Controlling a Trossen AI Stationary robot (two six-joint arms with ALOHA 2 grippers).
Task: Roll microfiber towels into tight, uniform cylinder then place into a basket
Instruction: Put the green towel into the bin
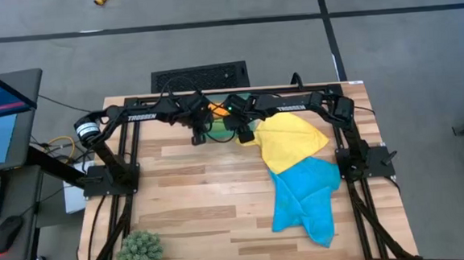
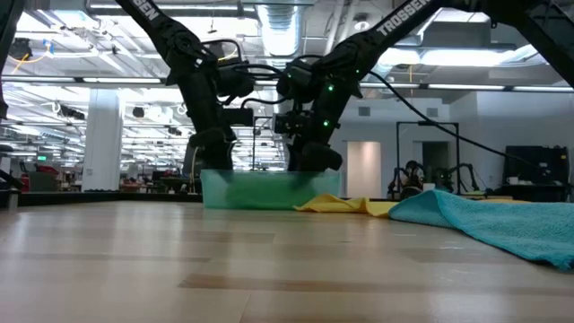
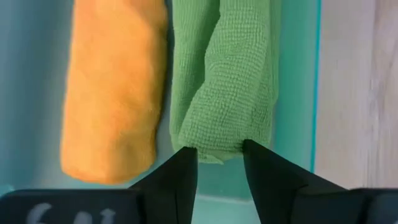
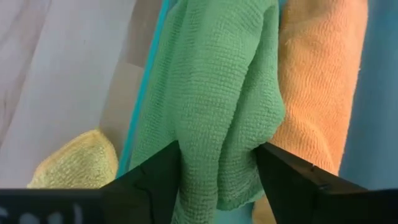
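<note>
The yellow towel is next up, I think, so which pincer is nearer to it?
Right. The right pincer hangs over the basket right beside the yellow towel; the left pincer is at the basket's other end, farther off.

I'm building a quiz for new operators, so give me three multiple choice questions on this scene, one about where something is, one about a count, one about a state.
1. Where does the green towel lie?
A. In the basket beside the orange towel
B. Flat on the table
C. On the plant ball

2. How many towels lie outside the basket?
A. None
B. Two
C. Four

3. How do the left gripper's fingers stand?
A. Pressed shut
B. Parted
C. Shut on the blue towel

Key: 1 A, the green towel lies next to the orange towel inside the basket. 2 B, the yellow towel and blue towel lie on the table. 3 B, the left gripper shows a gap at the green roll's end.
</note>
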